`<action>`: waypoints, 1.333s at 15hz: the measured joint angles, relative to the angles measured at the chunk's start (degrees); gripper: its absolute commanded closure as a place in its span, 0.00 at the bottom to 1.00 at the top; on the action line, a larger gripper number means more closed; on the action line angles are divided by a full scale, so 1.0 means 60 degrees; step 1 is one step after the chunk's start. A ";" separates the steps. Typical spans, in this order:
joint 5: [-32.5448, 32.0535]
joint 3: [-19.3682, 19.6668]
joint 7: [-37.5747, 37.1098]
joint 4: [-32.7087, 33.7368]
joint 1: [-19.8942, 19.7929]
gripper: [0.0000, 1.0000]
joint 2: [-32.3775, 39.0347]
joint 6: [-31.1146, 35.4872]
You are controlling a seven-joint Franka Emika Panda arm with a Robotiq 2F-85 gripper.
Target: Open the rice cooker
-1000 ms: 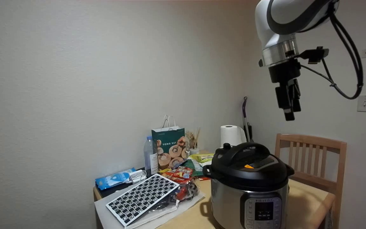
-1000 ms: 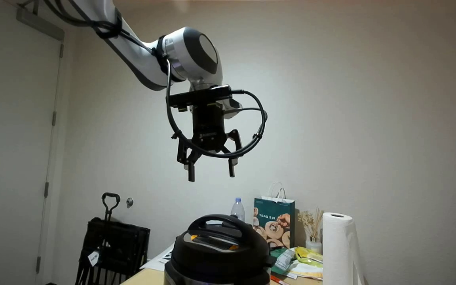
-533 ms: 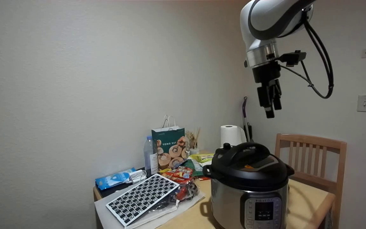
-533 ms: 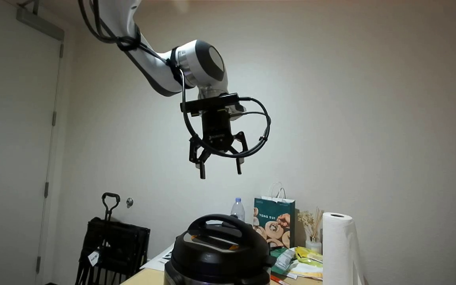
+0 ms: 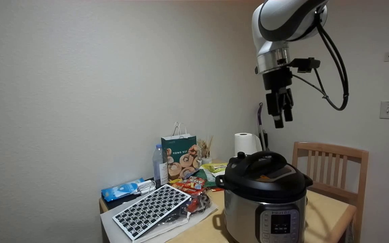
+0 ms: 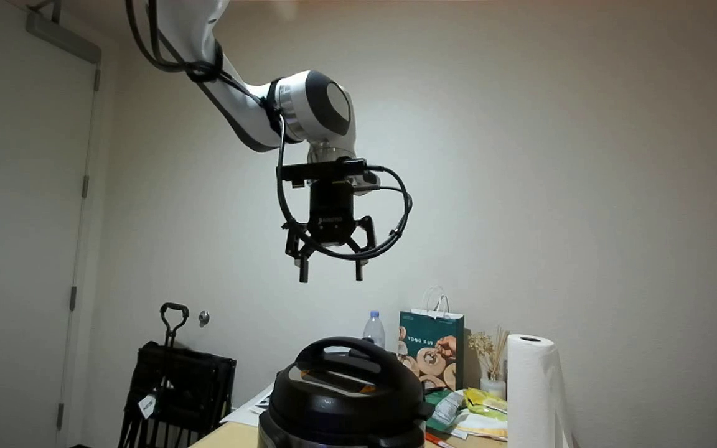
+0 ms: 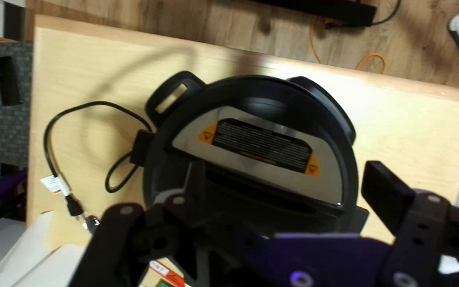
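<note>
The rice cooker stands on the table, with its steel body (image 5: 241,216) and control panel (image 5: 280,224) facing an exterior view. Its domed black lid (image 6: 340,404) is seated on top in both exterior views. The black arched handle (image 5: 265,158) spans the lid; it also shows in an exterior view (image 6: 358,346). My gripper (image 6: 331,279) is open and empty, pointing down, well above the lid; it also shows in an exterior view (image 5: 284,123). In the wrist view my open gripper (image 7: 289,177) covers the lower part of the lid (image 7: 265,93), and the handle is hard to make out.
A paper towel roll (image 6: 533,392), a paper bag (image 5: 181,157), a bottle (image 5: 159,165), snack packs (image 5: 191,184) and a checkered board (image 5: 152,211) share the table (image 5: 329,216). A power cord (image 7: 46,135) lies beside the cooker. A chair (image 5: 329,172) stands beyond.
My gripper has come from the right to above the cooker in an exterior view, sinking slightly in the last half second. It stayed open. The cooker has not moved.
</note>
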State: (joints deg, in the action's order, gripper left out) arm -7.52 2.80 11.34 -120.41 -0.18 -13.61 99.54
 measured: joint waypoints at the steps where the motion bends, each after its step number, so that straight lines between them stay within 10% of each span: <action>1: 0.0493 0.0000 -0.0188 0.0131 0.0038 0.00 0.0155 -0.0078; 11: 0.1800 0.0027 -0.2772 0.1047 -0.0075 0.00 0.1096 -0.0292; 20: 0.1821 -0.0551 -0.7845 0.0958 -0.0025 0.00 0.1635 -0.0505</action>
State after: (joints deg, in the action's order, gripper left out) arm 3.41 -0.51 -35.73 -114.67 -0.33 -3.80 96.51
